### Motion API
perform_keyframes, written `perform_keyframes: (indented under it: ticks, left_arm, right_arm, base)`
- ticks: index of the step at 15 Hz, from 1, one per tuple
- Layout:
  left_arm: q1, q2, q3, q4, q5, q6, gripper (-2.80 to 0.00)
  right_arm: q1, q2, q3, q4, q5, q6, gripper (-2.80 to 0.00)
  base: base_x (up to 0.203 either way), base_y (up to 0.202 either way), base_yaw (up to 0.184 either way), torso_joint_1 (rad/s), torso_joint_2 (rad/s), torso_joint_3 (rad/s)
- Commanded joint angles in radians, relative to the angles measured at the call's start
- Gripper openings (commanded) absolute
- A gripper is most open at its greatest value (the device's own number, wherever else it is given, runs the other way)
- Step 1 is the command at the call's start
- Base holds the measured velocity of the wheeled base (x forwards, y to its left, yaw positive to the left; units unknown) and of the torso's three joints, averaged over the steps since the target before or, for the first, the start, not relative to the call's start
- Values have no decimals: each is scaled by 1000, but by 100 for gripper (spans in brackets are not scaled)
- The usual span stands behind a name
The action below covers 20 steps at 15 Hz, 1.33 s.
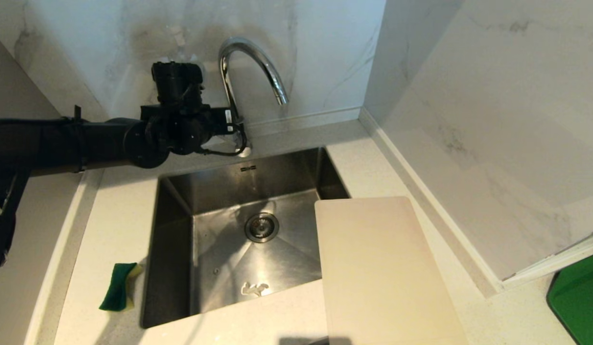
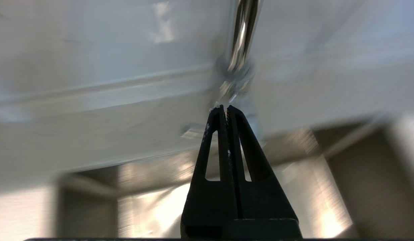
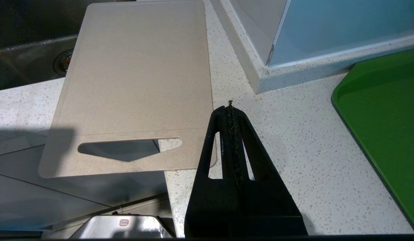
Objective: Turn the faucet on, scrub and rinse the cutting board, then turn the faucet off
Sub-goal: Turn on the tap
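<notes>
Left gripper (image 2: 226, 107): fingers pressed together, holding nothing, tips just beside the base of the faucet (image 1: 250, 72).
Faucet from the tips: at 12 o'clock in the left wrist view; its stem rises upright.
Nearer arm: the left; in my judgement it will push the lever.
Right gripper (image 3: 230, 108): closed, empty, parked over the counter (image 3: 294, 140).
Cutting board (image 1: 382, 273): at 4 o'clock from the sink (image 1: 219, 249), one corner over the sink, long axis from 12 to 6.
Water: none seen.
</notes>
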<state>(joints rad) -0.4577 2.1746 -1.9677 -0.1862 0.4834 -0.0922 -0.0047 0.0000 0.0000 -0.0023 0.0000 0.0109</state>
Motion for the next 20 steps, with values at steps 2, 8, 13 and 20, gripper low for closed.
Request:
perform_keyframes:
  ticks: [2,8,13,20]
  left_arm:
    - [-22,42,1,-123,6,-127,-280]
    - [-12,28,1,4,95,-136,-280]
    - [-21,36,0,43,155,-135,-280]
    - [-21,37,0,44,185,-141,0]
  right_arm:
    - [0,0,0,-1,0,0,-280]
    - [0,0,0,-1,0,0,-280]
    - [0,0,0,-1,0,0,-280]
    - [0,0,0,-1,0,0,-280]
  base:
    - [0,0,0,0,0,0]
    - [0,0,0,0,0,0]
    - [0,0,0,0,0,0]
    - [0,0,0,0,0,0]
